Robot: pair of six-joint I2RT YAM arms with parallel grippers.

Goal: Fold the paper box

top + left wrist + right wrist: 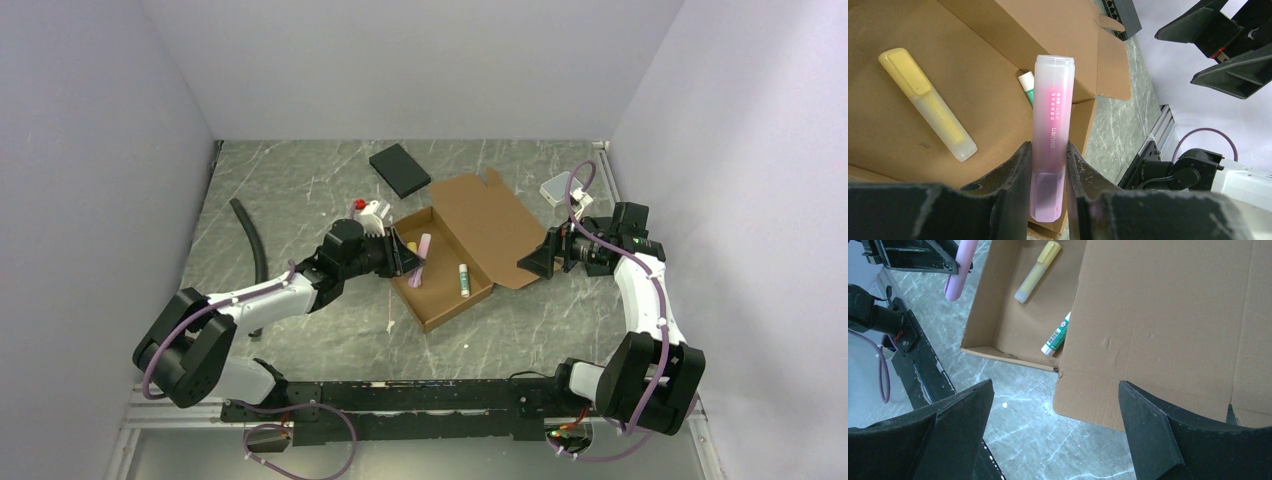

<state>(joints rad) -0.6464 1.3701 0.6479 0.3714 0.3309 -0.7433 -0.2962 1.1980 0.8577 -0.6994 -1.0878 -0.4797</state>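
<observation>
Grey marbled tabletop [300, 185], pale lavender walls [400, 60].

The box [445, 250] sits mid-table with its lid [490, 222] thrown back to the right, so the tray is reachable from above. Over the tray's left wall the left gripper [1047, 148] clamps a pink marker [1052, 115], blocking that side. On the tray floor lie a yellow marker [928, 102] and a glue stick [1057, 335], with bare cardboard between them. The right gripper [1055, 386], jaws spread wide, hovers at the lid's near-right edge. A slab [399, 170] and container [556, 190] stand behind the box, a hose [250, 235] to its left; bare table [360, 340] lies in front.
</observation>
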